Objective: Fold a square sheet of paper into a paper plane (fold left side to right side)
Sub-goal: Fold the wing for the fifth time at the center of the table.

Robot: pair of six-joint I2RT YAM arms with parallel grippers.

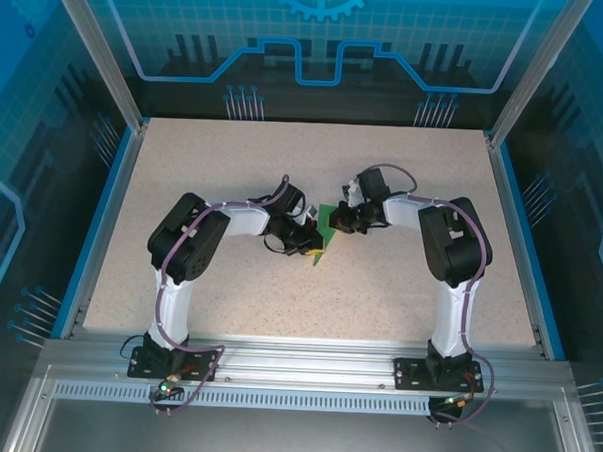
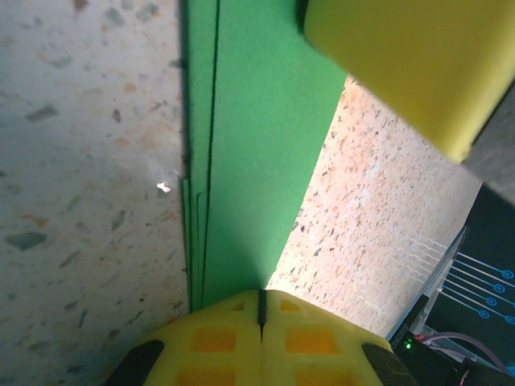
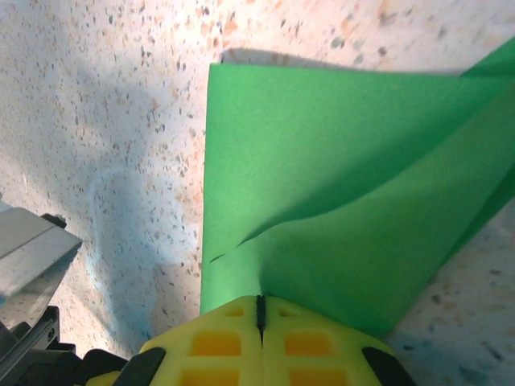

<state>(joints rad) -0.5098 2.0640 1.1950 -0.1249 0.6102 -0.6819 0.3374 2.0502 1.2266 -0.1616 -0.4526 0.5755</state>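
Near the middle of the speckled beige counter (image 1: 234, 173) lay the thin bright green sheet of paper (image 1: 322, 242), folded into flat layers. The left end effector (image 2: 261, 299) was shut tight, with its yellow tips at one end of the paper. The right end effector (image 3: 260, 301) was shut tight too, at another edge. I could not tell if they pinched the paper or only pressed on it. The paper looked very light, bendy and easy to tear or slide, so a soft hold at an edge or corner seemed best.
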